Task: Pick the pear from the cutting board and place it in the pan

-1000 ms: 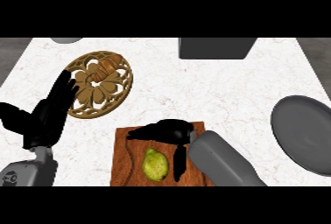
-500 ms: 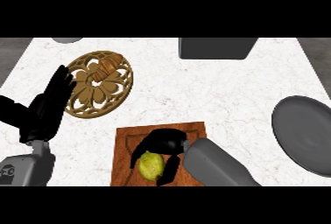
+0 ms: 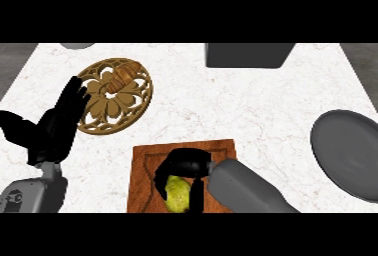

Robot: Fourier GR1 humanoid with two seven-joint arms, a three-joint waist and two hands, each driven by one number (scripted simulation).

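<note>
The right hand (image 3: 184,166) curls around the pear (image 3: 176,194) beneath it on the cutting board (image 3: 148,160), grasp made but lift and carry to the pan (image 3: 347,152) far to its right remain

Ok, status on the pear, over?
Right robot hand curled round pear, on cutting board. Left robot hand open, resting. Pan at right, nothing between.

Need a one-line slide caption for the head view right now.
Right hand curls round the pear on the cutting board; pan waits at right.
</note>
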